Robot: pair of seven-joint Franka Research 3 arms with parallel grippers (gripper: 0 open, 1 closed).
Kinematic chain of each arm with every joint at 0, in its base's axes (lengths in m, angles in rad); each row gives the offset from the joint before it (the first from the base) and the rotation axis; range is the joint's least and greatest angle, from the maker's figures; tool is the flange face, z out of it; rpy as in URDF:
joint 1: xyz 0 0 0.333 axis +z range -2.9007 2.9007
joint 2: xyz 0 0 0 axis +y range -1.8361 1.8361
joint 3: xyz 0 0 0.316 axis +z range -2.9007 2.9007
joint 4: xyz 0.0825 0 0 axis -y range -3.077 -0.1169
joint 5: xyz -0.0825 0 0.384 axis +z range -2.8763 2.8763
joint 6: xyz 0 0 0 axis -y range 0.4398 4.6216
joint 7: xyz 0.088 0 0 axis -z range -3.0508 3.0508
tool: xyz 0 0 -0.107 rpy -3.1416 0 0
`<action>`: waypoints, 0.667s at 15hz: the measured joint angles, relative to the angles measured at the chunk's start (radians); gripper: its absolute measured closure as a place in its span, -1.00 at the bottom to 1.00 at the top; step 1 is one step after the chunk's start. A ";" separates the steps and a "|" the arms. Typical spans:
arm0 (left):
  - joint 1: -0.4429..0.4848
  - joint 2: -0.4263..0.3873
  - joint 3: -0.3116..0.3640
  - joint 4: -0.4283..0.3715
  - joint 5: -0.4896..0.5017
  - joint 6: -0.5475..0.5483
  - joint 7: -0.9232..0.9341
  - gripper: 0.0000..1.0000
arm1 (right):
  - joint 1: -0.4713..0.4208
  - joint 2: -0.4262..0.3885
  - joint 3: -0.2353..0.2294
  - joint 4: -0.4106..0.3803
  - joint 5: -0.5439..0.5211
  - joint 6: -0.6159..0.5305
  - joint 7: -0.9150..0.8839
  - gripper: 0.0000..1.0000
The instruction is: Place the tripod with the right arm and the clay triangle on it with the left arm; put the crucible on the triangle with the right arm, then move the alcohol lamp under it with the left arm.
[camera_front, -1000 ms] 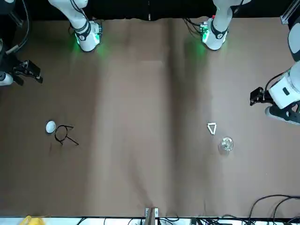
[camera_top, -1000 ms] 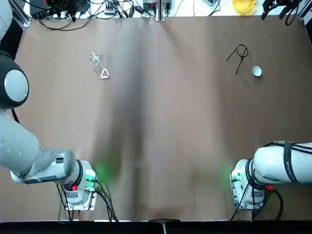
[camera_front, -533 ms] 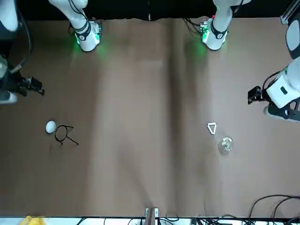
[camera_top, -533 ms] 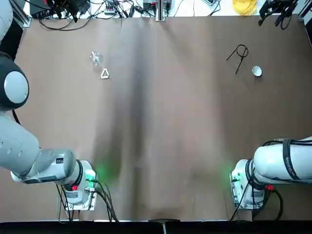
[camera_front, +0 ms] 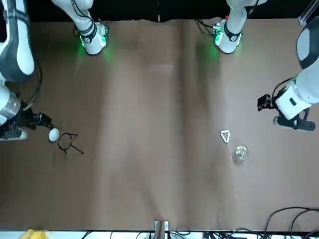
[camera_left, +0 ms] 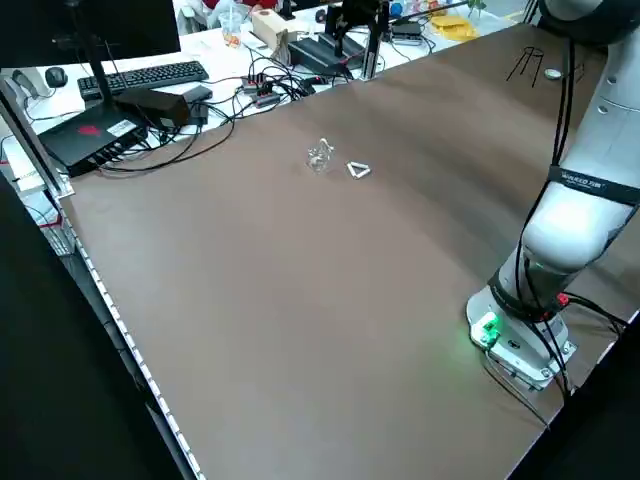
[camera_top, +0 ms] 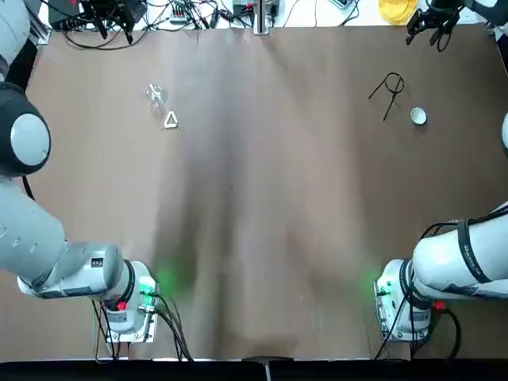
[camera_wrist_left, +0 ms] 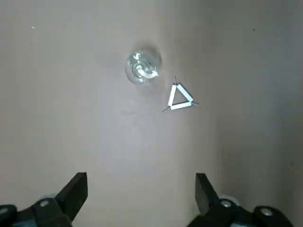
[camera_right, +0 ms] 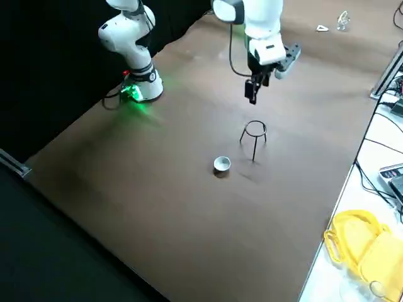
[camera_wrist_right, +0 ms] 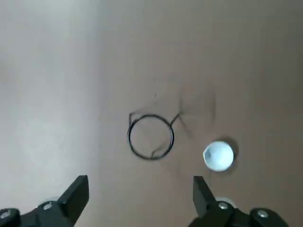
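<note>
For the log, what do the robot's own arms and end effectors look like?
Both arms are white with dark joint sections, black straps and loose black cables; each base glows green beside a red button. The left end effector and right end effector have black, blocky fingers with silvery screws.

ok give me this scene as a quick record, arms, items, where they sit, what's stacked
left gripper: open, empty, above the table on the lamp's side
right gripper: open, empty, above the table on the tripod's side
tripod: standing on the table, ring bare
crucible: on the table beside the tripod, not touching
clay triangle: flat on the table beside the lamp
alcohol lamp: on the table, left side
stacked: nothing
</note>
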 joint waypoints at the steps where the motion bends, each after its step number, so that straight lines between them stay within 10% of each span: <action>1: -0.005 0.015 0.000 0.000 -0.001 0.000 -0.001 -1.00 | 0.000 0.018 0.000 0.000 0.000 0.030 0.000 -0.93; 10: -0.096 0.091 -0.003 -0.001 -0.004 0.000 -0.086 -1.00 | -0.030 0.173 -0.004 0.004 -0.041 0.200 -0.001 -0.90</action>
